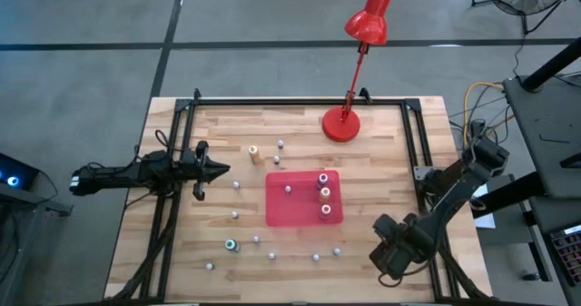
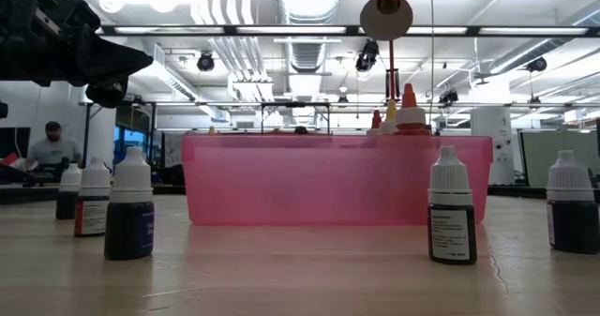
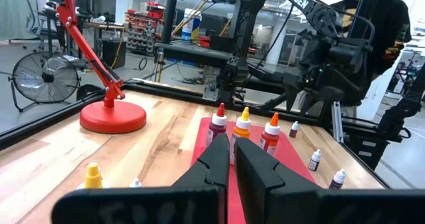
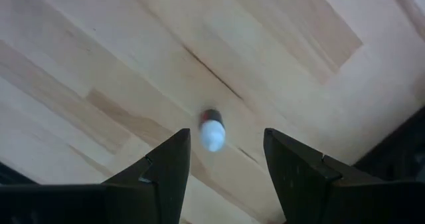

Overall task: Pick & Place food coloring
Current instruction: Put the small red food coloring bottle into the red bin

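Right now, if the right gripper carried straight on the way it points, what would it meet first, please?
The right gripper points down at the table, jaws open. First in line looks like the small white-capped bottle standing between them, though depth is unclear.

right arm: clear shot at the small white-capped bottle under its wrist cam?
Probably yes. The right tool hangs open above the small bottle, which stands alone on bare table; nothing sits between.

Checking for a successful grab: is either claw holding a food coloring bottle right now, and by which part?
Nothing is held. The right claw hangs open above a small white-capped bottle standing on the table, not touching it. The left claw is shut and empty.
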Available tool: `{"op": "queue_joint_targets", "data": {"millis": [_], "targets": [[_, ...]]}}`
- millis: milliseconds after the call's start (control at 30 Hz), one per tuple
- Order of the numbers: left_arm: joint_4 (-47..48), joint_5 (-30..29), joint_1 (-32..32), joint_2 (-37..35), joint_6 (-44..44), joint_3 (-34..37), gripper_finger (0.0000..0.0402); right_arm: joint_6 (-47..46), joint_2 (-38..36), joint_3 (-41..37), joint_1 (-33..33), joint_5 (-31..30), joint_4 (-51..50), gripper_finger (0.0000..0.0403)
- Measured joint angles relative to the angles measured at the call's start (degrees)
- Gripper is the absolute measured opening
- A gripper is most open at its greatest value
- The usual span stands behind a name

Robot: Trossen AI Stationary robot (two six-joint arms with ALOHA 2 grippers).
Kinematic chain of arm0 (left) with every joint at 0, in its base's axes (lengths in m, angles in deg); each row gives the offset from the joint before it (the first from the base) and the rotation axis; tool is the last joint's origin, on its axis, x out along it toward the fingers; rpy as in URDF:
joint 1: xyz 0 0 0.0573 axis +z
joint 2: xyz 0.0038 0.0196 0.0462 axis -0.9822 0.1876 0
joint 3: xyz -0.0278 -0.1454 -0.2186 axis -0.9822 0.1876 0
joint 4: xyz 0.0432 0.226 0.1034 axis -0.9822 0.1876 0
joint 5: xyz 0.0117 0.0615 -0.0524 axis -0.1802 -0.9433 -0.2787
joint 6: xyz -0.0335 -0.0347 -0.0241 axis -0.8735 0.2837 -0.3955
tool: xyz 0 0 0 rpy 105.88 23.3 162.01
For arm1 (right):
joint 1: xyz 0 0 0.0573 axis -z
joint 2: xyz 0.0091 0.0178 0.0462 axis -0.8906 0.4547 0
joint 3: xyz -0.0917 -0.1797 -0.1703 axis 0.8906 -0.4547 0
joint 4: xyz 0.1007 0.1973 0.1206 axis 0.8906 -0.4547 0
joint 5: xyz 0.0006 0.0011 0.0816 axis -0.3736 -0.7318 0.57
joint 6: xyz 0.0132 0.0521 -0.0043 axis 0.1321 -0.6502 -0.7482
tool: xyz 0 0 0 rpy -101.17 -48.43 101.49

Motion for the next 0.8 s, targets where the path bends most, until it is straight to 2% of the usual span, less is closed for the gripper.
{"op": "queue_joint_targets", "data": {"millis": [800], "targets": [[0.1, 0.0, 0.0, 0.0, 0.0, 0.0, 0.0000, -2.1, 2.7, -4.6, -2.5, 0.0, 10.6, 0.0185]]}}
